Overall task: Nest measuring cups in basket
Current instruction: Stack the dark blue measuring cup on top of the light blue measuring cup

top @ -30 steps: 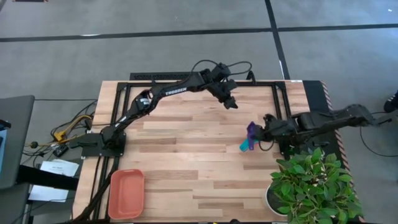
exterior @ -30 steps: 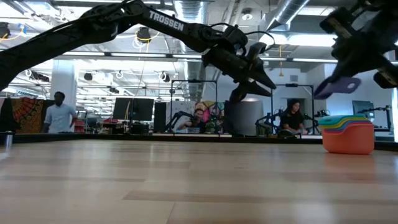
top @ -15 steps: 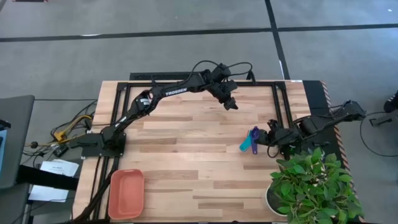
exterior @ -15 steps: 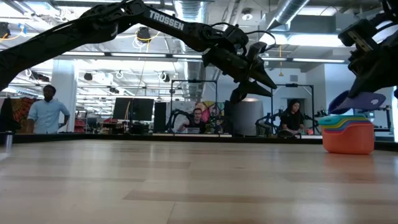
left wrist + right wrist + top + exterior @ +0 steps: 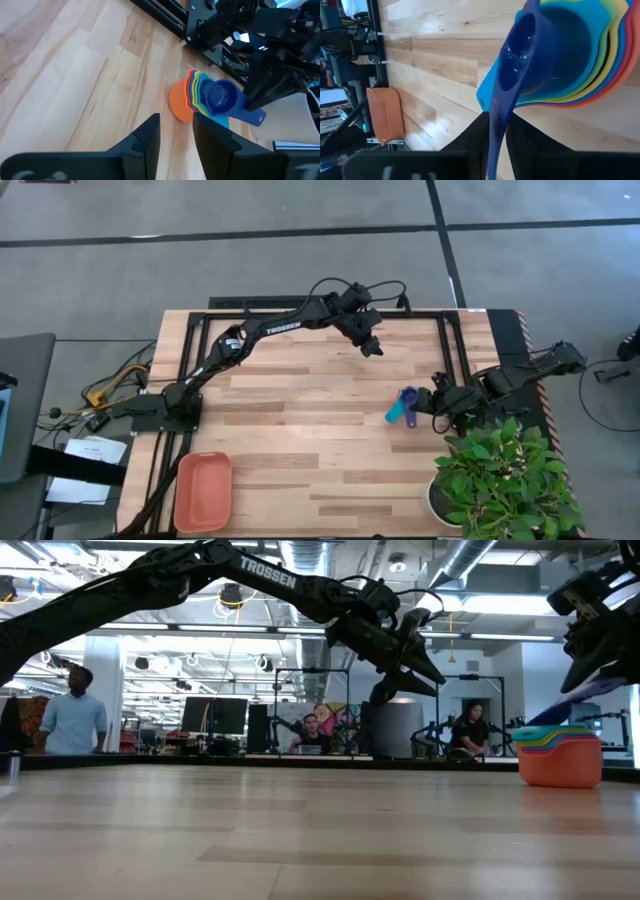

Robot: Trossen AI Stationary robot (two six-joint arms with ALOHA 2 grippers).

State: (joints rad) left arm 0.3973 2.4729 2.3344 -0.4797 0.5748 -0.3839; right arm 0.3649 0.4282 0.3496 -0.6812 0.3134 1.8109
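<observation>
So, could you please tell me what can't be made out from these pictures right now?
- Right end effector: its handle grip isn't clear in the right wrist view; the dark blue cup handle fills the finger gap.
- Number of cups in the nested stack: low view shows rims only.
</observation>
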